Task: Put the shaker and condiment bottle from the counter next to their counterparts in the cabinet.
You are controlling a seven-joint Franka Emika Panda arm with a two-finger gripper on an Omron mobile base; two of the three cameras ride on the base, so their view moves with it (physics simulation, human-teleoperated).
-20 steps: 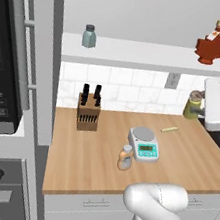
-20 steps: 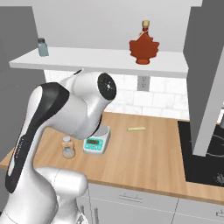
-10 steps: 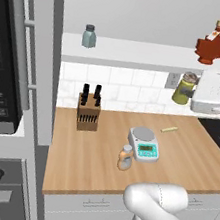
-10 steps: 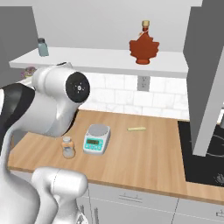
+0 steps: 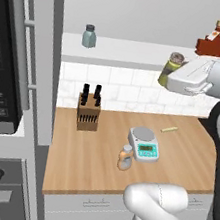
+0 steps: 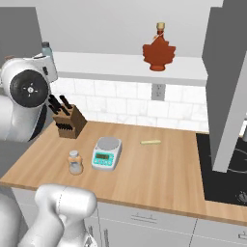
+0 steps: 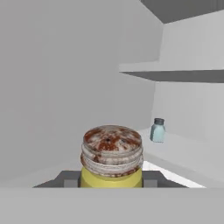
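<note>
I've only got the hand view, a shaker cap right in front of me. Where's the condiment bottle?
Observer: The condiment bottle stands upright on the counter, just left of the scale.
Operator: Where's my shaker relative to the shelf?
Observer: In the left base view the shaker in the gripper shows against the cabinet shelf front edge, toward its right end.
Operator: And the maple bottle?
Observer: The red maple bottle stands at the shelf's right end, the grey-green shaker far left.
</note>
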